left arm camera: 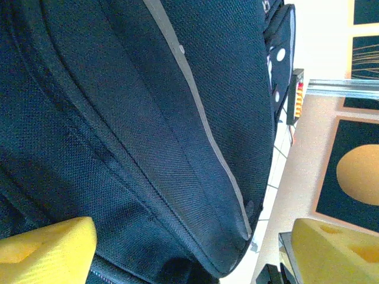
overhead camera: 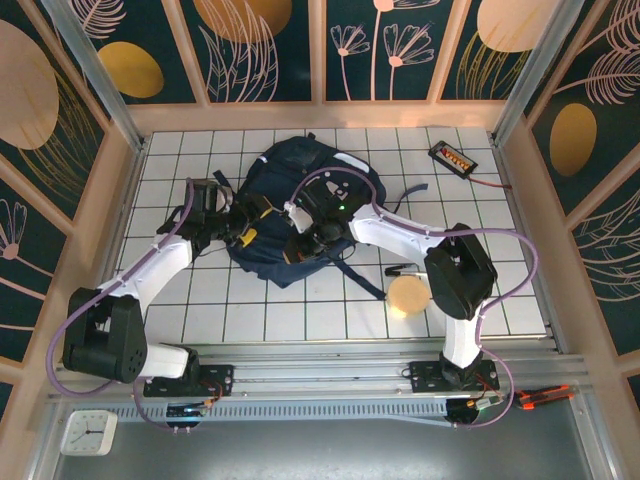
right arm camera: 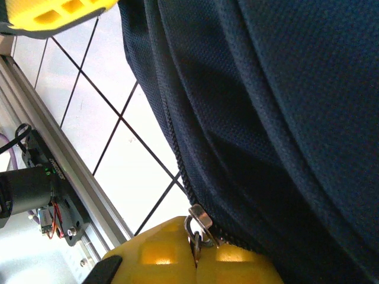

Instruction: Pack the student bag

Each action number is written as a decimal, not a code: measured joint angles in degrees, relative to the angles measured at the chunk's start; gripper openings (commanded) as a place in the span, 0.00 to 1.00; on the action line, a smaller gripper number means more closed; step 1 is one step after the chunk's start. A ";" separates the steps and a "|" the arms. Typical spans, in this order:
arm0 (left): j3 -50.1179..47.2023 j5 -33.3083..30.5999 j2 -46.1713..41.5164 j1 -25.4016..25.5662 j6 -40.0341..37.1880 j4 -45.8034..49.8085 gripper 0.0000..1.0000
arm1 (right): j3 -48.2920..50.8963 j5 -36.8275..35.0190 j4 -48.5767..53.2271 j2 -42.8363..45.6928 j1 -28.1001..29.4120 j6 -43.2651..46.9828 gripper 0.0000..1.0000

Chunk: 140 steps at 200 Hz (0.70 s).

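The student bag, a large dark navy backpack, lies in the middle of the white tiled table. My left gripper is at the bag's left side. In the left wrist view its yellow fingers stand wide apart, open, with navy bag fabric and a pale stripe bulging between them. My right gripper sits over the bag's near edge. In the right wrist view its yellow fingertips are shut on the metal zipper pull at the end of the bag's black zipper.
A black device with orange keys and a red cable lies at the back right. A round tan disc rests by the right arm. Black straps trail to the right of the bag. A metal rail borders the near edge.
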State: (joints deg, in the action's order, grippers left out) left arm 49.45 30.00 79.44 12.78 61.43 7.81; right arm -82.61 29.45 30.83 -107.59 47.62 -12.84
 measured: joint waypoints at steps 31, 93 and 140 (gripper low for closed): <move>0.00 0.00 2.89 0.00 1.01 -1.51 0.74 | -0.70 -2.03 0.04 -0.24 1.18 0.00 0.00; 1.68 -0.48 9.77 0.07 1.03 -1.09 0.00 | -1.03 -5.90 -0.07 -1.20 4.35 -0.66 0.00; 6.84 -2.43 10.82 0.33 -4.87 5.77 0.00 | -0.20 -6.49 -0.63 -0.57 3.54 -1.07 0.00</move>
State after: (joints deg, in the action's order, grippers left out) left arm 56.29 27.57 90.26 13.10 56.55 13.58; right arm -82.81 22.96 30.20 -108.16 51.16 -13.91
